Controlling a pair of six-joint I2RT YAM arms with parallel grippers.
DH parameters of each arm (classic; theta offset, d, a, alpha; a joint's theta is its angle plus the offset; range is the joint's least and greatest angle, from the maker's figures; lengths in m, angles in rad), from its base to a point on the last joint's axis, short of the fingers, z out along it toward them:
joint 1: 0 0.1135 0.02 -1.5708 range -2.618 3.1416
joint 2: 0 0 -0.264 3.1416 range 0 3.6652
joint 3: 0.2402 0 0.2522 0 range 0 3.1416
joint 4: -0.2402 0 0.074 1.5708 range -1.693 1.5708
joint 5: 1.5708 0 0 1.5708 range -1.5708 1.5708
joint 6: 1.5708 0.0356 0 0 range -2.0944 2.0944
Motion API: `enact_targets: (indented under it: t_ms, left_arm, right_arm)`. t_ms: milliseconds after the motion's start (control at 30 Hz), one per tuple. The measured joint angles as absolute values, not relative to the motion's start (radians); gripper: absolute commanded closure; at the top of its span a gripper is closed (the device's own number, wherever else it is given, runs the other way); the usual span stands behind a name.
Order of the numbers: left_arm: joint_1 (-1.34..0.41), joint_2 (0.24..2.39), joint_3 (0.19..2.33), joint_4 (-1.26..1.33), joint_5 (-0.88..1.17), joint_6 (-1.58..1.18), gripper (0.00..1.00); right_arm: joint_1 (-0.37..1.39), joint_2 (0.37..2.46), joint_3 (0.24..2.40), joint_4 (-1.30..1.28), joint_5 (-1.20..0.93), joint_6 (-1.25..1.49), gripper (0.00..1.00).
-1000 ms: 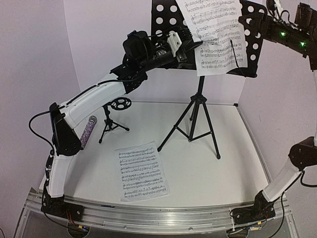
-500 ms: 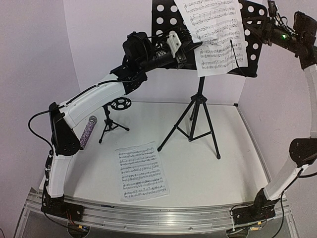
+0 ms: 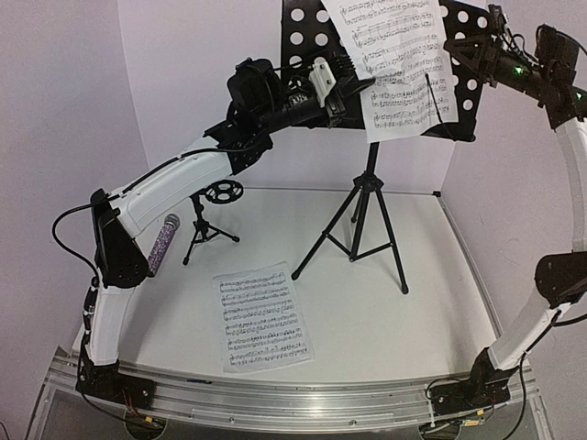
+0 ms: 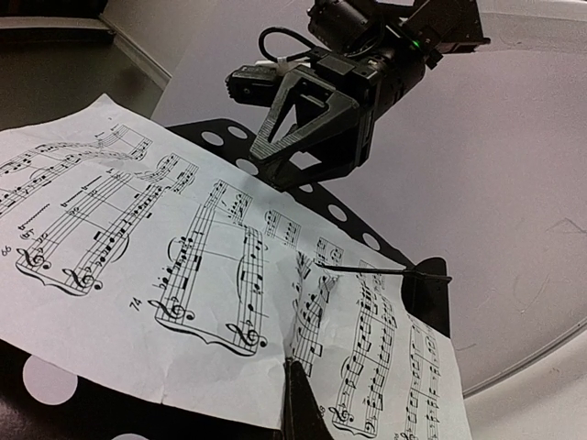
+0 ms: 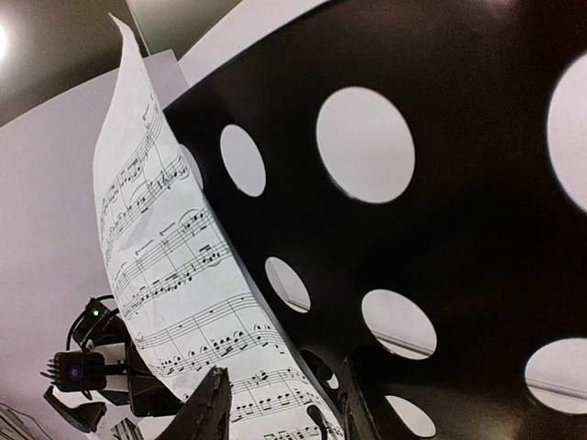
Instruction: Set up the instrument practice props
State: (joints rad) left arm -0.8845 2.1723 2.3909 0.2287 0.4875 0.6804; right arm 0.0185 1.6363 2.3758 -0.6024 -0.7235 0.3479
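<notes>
The tall black music stand [image 3: 367,206] carries its perforated tray [image 3: 307,37] at the top. One white sheet-music page [image 3: 399,55] leans on the tray, and my left gripper [image 3: 359,87] is shut on its left edge [image 4: 295,394]. My right gripper [image 3: 459,46] is at the tray's upper right. In the right wrist view its jaws [image 5: 284,412] stand apart, with the page's right edge [image 5: 440,183] between them. A second page [image 3: 261,316] lies flat on the table. The small mic stand [image 3: 206,220] stands at the left. The purple microphone [image 3: 163,243] lies beside it, partly behind my left arm.
White walls close in the table on the left, back and right. The stand's tripod legs [image 3: 399,275] spread over the middle of the table. A thin wire page holder [image 4: 367,269] crosses the page on the tray. The aluminium base rail [image 3: 293,399] runs along the near edge.
My right arm has swung left to the tray's upper right edge, and its jaws have narrowed by the page's right edge. The left arm and the page have not moved.
</notes>
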Motion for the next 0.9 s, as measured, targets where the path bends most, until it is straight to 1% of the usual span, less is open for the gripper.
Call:
enact_targets:
  t_ms: [100, 300, 400, 567, 633, 733, 767, 800, 833, 900]
  left_arm:
    - [-0.884, 2.172, 2.388, 0.229, 0.491, 0.68, 1.0]
    - [-0.884, 2.172, 2.38, 0.228, 0.496, 0.68, 1.0]
    - [-0.884, 2.172, 2.38, 0.228, 0.496, 0.68, 1.0]
    - [-0.883, 2.172, 2.38, 0.228, 0.496, 0.68, 1.0]
    - [-0.883, 2.172, 2.38, 0.228, 0.496, 0.68, 1.0]
    - [-0.883, 2.172, 2.38, 0.228, 0.495, 0.68, 1.0]
    - [-0.883, 2.172, 2.378, 0.228, 0.495, 0.68, 0.99]
    - [-0.883, 2.171, 2.375, 0.229, 0.494, 0.68, 0.95]
    - [-0.883, 2.169, 2.371, 0.229, 0.494, 0.68, 0.88]
    - [-0.883, 2.16, 2.359, 0.227, 0.49, 0.682, 0.77]
  right_arm:
    - [0.019, 1.636, 2.354, -0.591, -0.73, 0.341, 0.67]
    - [0.036, 1.62, 2.282, -0.577, -0.727, 0.306, 0.68]
    - [0.048, 1.591, 2.213, -0.557, -0.707, 0.27, 0.76]
    - [0.053, 1.566, 2.154, -0.519, -0.676, 0.237, 0.97]
    - [0.053, 1.561, 2.139, -0.505, -0.661, 0.229, 1.0]
    - [0.054, 1.537, 2.094, -0.478, -0.627, 0.228, 1.0]
    - [0.056, 1.526, 2.077, -0.471, -0.614, 0.228, 1.0]
    - [0.056, 1.517, 2.065, -0.466, -0.601, 0.228, 1.0]
    - [0.057, 1.507, 2.053, -0.461, -0.588, 0.228, 1.0]
    - [0.057, 1.479, 2.015, -0.451, -0.557, 0.223, 1.0]
